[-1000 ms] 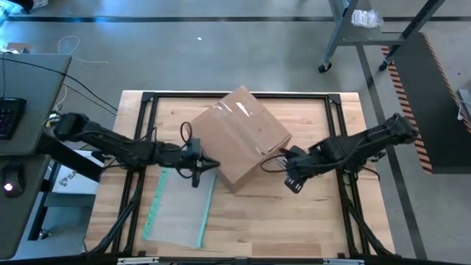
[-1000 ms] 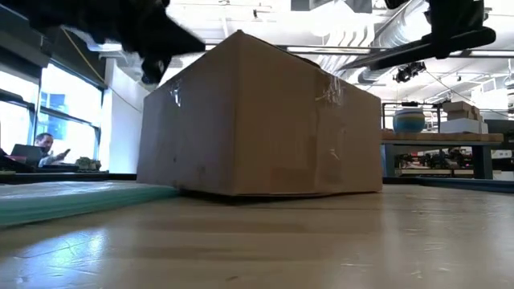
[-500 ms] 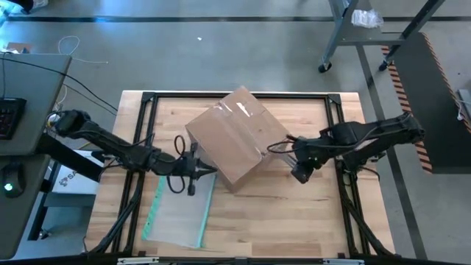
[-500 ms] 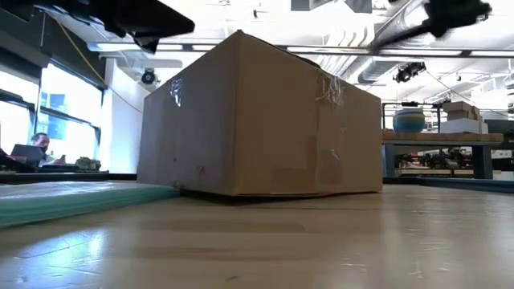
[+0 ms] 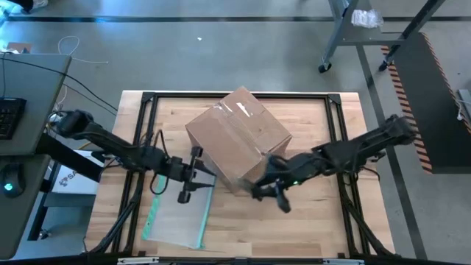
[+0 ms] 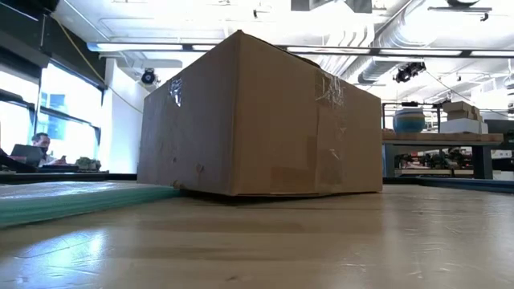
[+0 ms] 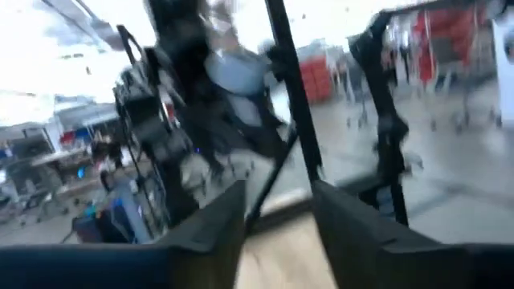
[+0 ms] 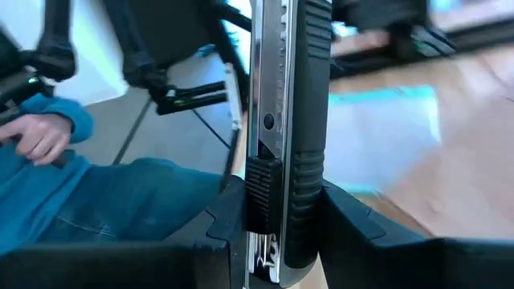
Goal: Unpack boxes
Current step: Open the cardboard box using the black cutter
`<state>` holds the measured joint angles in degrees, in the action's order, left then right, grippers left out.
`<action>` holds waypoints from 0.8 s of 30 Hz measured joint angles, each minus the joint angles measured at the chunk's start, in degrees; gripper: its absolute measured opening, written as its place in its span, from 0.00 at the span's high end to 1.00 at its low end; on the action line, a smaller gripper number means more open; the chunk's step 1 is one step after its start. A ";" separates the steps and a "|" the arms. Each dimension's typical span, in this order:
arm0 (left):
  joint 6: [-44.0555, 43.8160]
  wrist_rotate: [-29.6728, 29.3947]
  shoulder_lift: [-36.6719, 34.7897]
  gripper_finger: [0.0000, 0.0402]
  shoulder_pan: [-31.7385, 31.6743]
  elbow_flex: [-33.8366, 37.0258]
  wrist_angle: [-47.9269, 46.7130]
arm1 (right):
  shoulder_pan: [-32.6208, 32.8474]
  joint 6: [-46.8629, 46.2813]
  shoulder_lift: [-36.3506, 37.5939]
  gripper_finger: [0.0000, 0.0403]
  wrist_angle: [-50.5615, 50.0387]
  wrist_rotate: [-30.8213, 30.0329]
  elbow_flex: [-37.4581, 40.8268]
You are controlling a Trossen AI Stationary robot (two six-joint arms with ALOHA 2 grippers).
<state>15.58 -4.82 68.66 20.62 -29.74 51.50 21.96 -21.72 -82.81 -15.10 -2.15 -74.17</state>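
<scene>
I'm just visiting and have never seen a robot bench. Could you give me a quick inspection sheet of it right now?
Surface: wooden table in a black frame.
Job's things: cardboard box, flaps shut, clear tape on top.
Clutter: clear plastic pouch with teal edge, lying flat.
Grippers: left gripper above the pouch, fingers apart, empty; right gripper near the box, shut on a utility knife.
Cables: loose cables on the floor.
Surroundings: seated person, keyboard.
</scene>
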 joint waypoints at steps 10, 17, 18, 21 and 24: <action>-6.36 14.85 12.48 0.30 -3.05 -8.78 3.84 | -2.87 4.11 -7.55 0.77 8.86 7.78 0.09; -6.06 18.96 15.15 0.30 -3.11 -11.91 3.72 | -3.09 5.25 -8.43 0.77 9.67 9.44 0.09; -6.06 19.56 15.15 0.31 -3.09 -11.97 3.78 | -3.05 5.30 -8.42 0.77 9.79 9.47 0.09; -6.45 19.74 15.02 0.36 -3.11 -12.00 4.11 | -3.02 5.30 -8.39 0.77 9.78 9.75 0.09; -8.58 19.69 15.29 0.43 -3.11 -12.88 4.08 | -3.06 5.71 -8.41 0.77 9.75 9.72 0.09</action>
<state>7.00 14.86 83.95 17.52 -42.61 55.58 18.90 -16.01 -91.22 -5.35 7.57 -74.08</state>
